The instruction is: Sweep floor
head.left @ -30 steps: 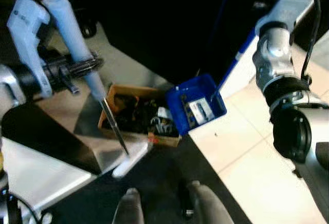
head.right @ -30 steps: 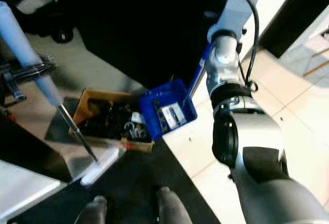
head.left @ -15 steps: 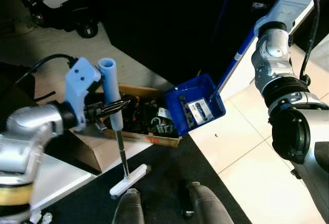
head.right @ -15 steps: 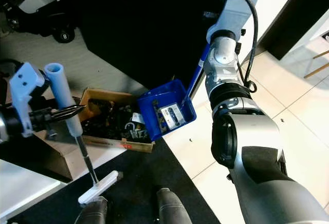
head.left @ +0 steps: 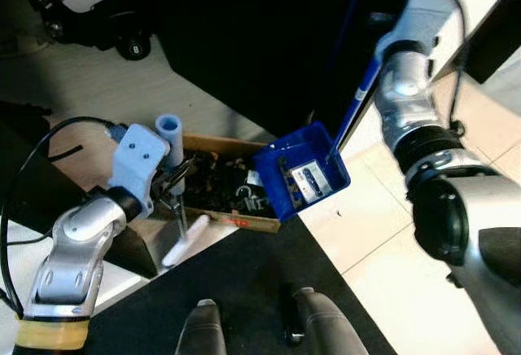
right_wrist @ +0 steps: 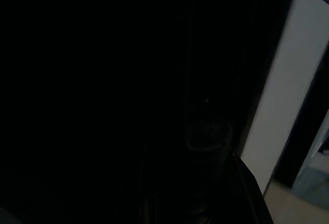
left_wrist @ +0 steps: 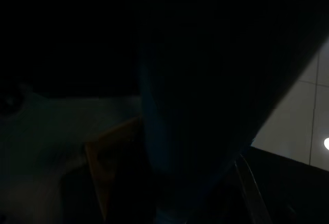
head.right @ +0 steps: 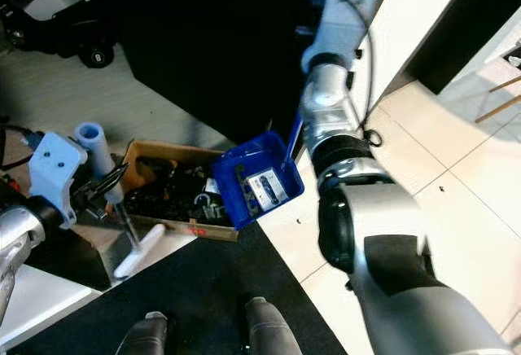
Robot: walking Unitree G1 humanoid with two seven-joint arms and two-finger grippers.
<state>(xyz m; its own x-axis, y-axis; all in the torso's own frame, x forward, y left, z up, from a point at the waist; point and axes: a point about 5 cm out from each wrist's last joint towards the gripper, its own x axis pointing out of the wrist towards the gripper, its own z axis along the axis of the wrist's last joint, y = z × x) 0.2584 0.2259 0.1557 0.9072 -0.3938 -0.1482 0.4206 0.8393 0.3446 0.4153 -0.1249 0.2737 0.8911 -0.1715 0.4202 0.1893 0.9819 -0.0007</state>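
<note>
Beside the cardboard box (head.left: 216, 188), the left gripper (head.left: 172, 180) is closed around the pale broom (head.left: 173, 177), its white head (head.left: 184, 239) low near the floor (head.left: 98, 86), likely ready to sweep. The blue dustpan (head.left: 301, 178) hangs tilted by its long handle, probably to receive debris. The right gripper grasps that handle; both wrist views are nearly black.

The right wrist view is almost fully dark. A pale wall panel (right_wrist: 300, 75) stands at one side, slightly tilted. A faint thin pole (right_wrist: 205, 131) (hard to see) runs through the dark middle.
</note>
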